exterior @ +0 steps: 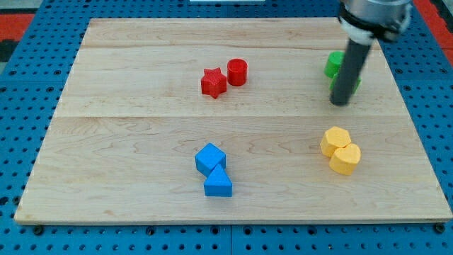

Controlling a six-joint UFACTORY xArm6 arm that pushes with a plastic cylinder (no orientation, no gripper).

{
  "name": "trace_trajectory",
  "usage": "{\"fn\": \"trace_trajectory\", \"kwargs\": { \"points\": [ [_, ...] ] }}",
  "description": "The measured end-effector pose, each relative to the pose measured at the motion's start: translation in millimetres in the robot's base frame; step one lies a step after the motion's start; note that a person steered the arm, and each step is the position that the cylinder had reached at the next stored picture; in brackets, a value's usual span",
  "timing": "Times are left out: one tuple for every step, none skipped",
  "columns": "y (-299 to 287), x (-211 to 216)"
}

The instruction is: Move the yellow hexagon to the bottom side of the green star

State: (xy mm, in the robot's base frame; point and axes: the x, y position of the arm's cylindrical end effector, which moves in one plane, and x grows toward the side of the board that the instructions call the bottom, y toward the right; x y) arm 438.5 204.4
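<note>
Two yellow blocks touch each other at the view's lower right. The upper-left one looks like the yellow hexagon [335, 140]; the other yellow block [347, 159] sits just below and right of it, and I cannot make out its shape. Green block material [331, 64] shows at the upper right, mostly hidden behind my dark rod, so I cannot tell the star from any other green piece. My tip [341, 103] rests on the board just below the green, and well above the yellow hexagon.
A red star [213, 83] and a red cylinder [237, 71] touch at the top centre. A blue cube [210, 158] and a blue triangle [218, 185] touch at the bottom centre. The wooden board [106, 142] lies on a blue pegboard.
</note>
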Motion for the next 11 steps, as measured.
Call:
{"fn": "trace_trajectory", "kwargs": {
  "points": [
    [49,57],
    [-17,109],
    [-45,109],
    [-46,75],
    [-38,46],
    [-45,32],
    [-80,16],
    [-49,16],
    [-16,16],
    [-8,16],
    [15,43]
  ]
}}
